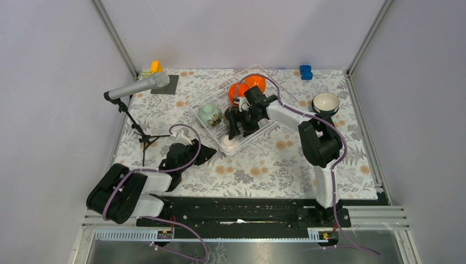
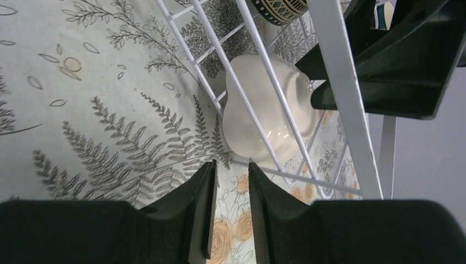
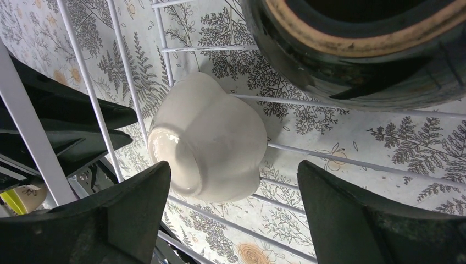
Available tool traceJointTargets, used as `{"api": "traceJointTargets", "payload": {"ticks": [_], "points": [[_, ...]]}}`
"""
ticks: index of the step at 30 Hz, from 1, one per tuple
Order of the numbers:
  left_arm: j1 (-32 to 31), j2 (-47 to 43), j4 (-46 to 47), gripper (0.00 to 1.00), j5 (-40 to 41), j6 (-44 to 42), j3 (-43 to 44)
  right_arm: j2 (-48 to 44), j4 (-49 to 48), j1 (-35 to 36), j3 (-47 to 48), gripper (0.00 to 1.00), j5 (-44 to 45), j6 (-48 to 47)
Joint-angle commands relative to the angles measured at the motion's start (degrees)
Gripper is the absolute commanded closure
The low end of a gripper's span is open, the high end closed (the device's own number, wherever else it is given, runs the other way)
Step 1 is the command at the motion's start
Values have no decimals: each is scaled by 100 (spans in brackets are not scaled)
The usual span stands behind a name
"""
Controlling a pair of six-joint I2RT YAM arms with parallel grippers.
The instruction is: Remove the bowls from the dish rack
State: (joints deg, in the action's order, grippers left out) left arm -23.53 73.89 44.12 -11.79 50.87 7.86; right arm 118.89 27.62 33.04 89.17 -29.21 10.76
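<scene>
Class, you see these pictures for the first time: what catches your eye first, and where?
The right gripper, jaws wide open, hangs over a white bowl lying tipped in the dish rack on the table. Two orange bowls glow at the rack's far end, and a lone bowl stands outside it by the right edge.
</scene>
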Motion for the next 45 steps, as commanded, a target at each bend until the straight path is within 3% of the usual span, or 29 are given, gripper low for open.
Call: {"api": "traceJointTargets", "payload": {"ticks": [1, 16, 27, 33, 45], "points": [[-117, 595, 1182, 69, 212, 376, 277, 53, -98, 54, 101, 8, -151, 96], [-393, 2153, 2535, 74, 80, 910, 767, 240, -96, 54, 83, 7, -211, 87], [-407, 2374, 2856, 74, -38, 982, 727, 231, -252, 49, 26, 8, -346, 348], [-406, 2314, 2739, 74, -42, 887, 731, -44, -284, 48, -44, 22, -302, 437], [-408, 2129, 2514, 74, -72, 825, 777, -596, -138, 175, -96, 39, 77, 478]]}}
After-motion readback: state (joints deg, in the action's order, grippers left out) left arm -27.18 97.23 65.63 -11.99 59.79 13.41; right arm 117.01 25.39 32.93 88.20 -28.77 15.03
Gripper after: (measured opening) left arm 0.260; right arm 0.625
